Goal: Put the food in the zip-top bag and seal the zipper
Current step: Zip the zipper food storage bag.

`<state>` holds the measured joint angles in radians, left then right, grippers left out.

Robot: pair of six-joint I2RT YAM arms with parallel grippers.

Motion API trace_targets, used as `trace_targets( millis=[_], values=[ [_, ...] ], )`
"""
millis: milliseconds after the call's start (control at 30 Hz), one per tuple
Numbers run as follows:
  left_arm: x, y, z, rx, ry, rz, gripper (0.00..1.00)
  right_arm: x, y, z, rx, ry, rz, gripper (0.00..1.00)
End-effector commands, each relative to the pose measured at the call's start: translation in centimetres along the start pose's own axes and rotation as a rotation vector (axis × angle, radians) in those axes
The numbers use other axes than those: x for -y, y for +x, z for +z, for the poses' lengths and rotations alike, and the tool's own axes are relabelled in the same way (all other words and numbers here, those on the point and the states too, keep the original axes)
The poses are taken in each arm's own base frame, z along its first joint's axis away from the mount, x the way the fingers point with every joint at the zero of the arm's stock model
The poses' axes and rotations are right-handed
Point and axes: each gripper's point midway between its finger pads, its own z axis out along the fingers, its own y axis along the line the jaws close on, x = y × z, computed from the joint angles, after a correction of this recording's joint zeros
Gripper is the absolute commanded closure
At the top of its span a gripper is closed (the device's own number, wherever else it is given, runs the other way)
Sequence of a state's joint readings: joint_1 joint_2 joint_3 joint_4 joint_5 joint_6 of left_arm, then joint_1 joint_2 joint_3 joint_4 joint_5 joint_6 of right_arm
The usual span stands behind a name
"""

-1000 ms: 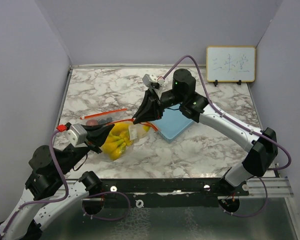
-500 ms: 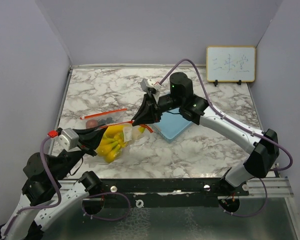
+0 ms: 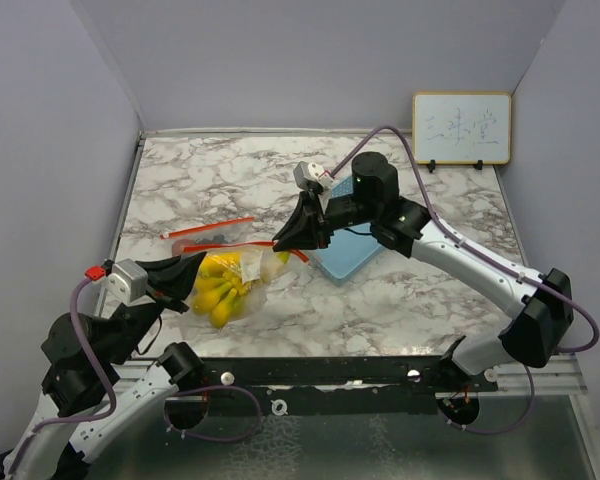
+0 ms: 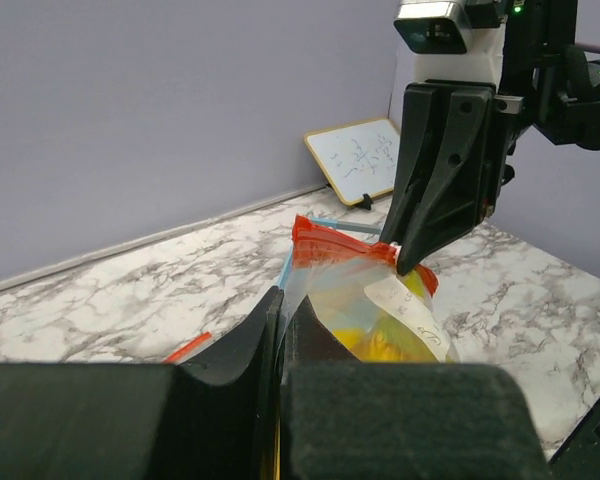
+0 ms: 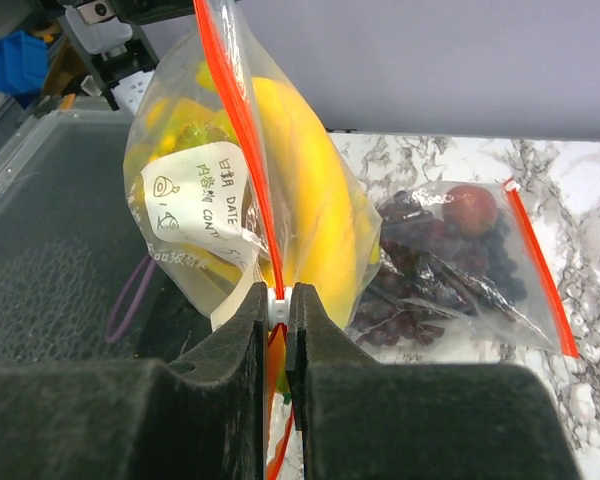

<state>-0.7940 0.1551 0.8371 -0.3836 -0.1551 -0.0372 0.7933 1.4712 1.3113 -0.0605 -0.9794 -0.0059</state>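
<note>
A clear zip-top bag [image 3: 242, 272] with a red zipper [image 5: 242, 130] holds a bunch of yellow bananas [image 5: 305, 180] and hangs between my two grippers above the table. My left gripper [image 3: 190, 269] is shut on the bag's left end [image 4: 280, 300]. My right gripper [image 3: 279, 243] is shut on the white zipper slider [image 5: 280, 306] at the bag's right end. A second clear bag [image 5: 460, 270] lies on the table behind, with dark purple grapes [image 5: 420, 265] and a small red fruit [image 5: 470, 208] in it. The magenta vegetable is out of view.
A blue basket [image 3: 348, 248] lies on the marble table [image 3: 420, 290] under my right arm. A small whiteboard [image 3: 461, 128] leans on the back wall at the right. Grey walls stand to the left, back and right.
My left gripper has drawn back toward the near left, taking the banana bag with it. My right wrist has shifted a little to the right, still shut on the zipper.
</note>
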Motion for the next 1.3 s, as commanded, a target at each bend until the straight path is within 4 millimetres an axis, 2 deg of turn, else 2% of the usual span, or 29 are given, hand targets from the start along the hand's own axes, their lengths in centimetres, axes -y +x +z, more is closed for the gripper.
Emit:
trace_targets(
  millis=[0, 300, 433, 567, 600, 700, 733, 767, 800, 900, 1067, 1200, 1267],
  values=[
    [-2.9, -5.7, -1.8, 0.210, -0.151, -0.035, 1.00, 2.0, 1.9, -2.8, -0.044, 0.150, 0.052, 0.98],
    [-3.2, -5.7, -2.0, 0.205, -0.164, -0.028, 1.00, 3.1, 2.4, -4.7, -0.032, 0.216, 0.073, 0.97],
    [-2.7, -5.3, -1.4, 0.213, -0.142, -0.039, 1.00, 2.4, 2.1, -4.2, -0.014, 0.140, 0.084, 0.98],
    [-1.5, -3.7, 0.2, 0.169, -0.088, -0.039, 1.00, 2.1, 1.3, -3.9, -0.021, 0.094, 0.100, 0.98],
    [-1.3, -3.2, 0.6, 0.148, -0.081, -0.034, 0.97, 2.1, 1.1, -3.9, -0.026, 0.094, 0.101, 0.97],
    [-1.2, -1.9, 1.4, 0.102, -0.083, -0.019, 0.61, 2.0, 0.4, -4.2, -0.033, 0.110, 0.094, 0.98],
    [-1.4, -1.8, 1.5, 0.096, -0.092, -0.019, 0.36, 1.9, 0.2, -4.3, -0.035, 0.117, 0.090, 0.98],
    [-1.6, -1.6, 1.5, 0.091, -0.104, -0.018, 0.07, 1.9, 0.2, -4.5, -0.036, 0.125, 0.088, 0.98],
    [-1.7, -1.6, 1.6, 0.089, -0.110, -0.010, 0.02, 1.8, 0.2, -4.6, -0.036, 0.133, 0.088, 0.98],
    [-1.4, -1.6, 1.6, 0.085, -0.088, 0.021, 0.01, 1.5, 0.6, -4.8, -0.042, 0.140, 0.095, 0.98],
    [2.4, -0.1, 2.8, 0.059, 0.134, 0.099, 0.01, 1.1, 1.4, -4.8, -0.058, 0.121, 0.124, 0.98],
    [6.5, 3.3, 4.4, -0.055, 0.365, 0.139, 0.01, 0.7, 1.6, -4.9, -0.059, 0.112, 0.134, 0.97],
    [7.5, 5.1, 5.1, -0.121, 0.431, 0.155, 0.01, 0.5, 1.6, -4.9, -0.061, 0.108, 0.133, 0.98]
  ],
)
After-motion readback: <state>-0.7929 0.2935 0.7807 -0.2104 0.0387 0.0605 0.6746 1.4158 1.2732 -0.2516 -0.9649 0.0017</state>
